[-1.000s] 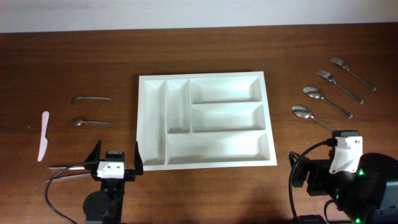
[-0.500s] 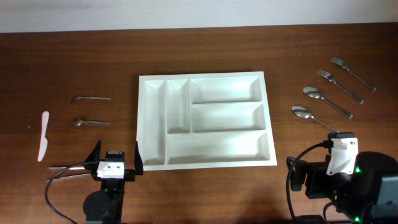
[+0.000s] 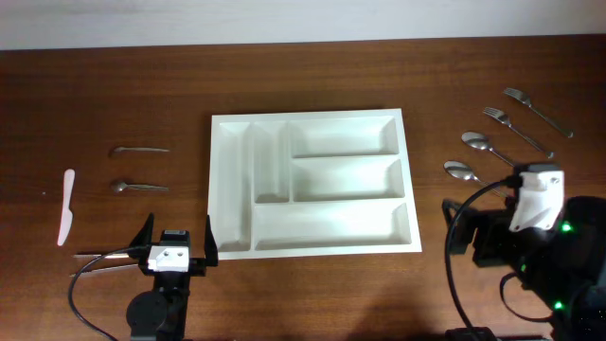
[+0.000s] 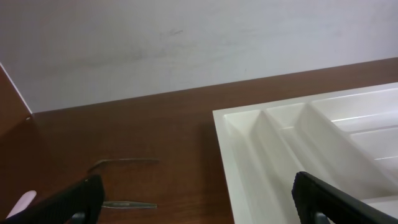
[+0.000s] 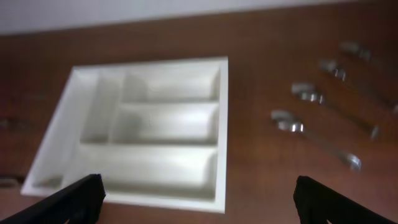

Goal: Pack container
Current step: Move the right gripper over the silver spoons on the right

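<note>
At the near edge of the table (image 3: 114,95), the left gripper (image 3: 178,227) is held low, with its jaws spread wide and nothing between them. A thin utensil (image 3: 99,254) is seen just beside it on its left; its kind cannot be told. On the other side, the right gripper (image 5: 199,202) is raised above the table, and its jaws are also fully apart and empty.

Between the two arms the container (image 3: 312,177) is placed flat, and all five compartments are seen to be empty. Its long axis is laid from left to right. Its near left corner is just beside the left gripper, so this arm is the nearer one to it. From the right gripper the container lies to the left and a little ahead.

Nothing is packed yet, so a first pick is judged to be the step in hand. The nearer spoon (image 3: 459,170) is found close to the right gripper, its handle running on a slant toward the near right and partly hidden under the arm in the overhead view. Behind it a second spoon (image 3: 476,142) and two forks (image 3: 494,116) are laid on the same slant. On the left side, a white knife (image 3: 67,204) and two small metal utensils (image 3: 128,187) are laid well apart from the container.
</note>
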`<state>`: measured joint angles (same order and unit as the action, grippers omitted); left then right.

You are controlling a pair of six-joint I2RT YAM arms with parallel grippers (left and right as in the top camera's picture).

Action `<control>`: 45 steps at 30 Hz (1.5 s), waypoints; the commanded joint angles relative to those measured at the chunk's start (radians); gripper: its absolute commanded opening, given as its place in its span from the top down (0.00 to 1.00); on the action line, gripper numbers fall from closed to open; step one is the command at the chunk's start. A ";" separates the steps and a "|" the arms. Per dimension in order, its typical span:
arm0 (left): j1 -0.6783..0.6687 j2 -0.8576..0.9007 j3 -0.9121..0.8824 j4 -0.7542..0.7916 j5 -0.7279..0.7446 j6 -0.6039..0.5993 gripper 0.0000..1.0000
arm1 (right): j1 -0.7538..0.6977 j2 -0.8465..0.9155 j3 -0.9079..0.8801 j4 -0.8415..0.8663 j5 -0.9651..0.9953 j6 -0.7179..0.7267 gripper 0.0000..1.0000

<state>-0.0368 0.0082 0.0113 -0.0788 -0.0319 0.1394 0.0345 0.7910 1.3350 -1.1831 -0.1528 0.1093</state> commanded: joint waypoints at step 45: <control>0.005 -0.001 -0.002 -0.005 0.011 0.012 0.01 | 0.011 0.489 0.517 -0.497 0.275 -0.249 0.01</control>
<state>-0.0368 0.0082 0.0113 -0.0788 -0.0319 0.1394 0.0357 1.2766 1.8328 -1.6836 0.1291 -0.0906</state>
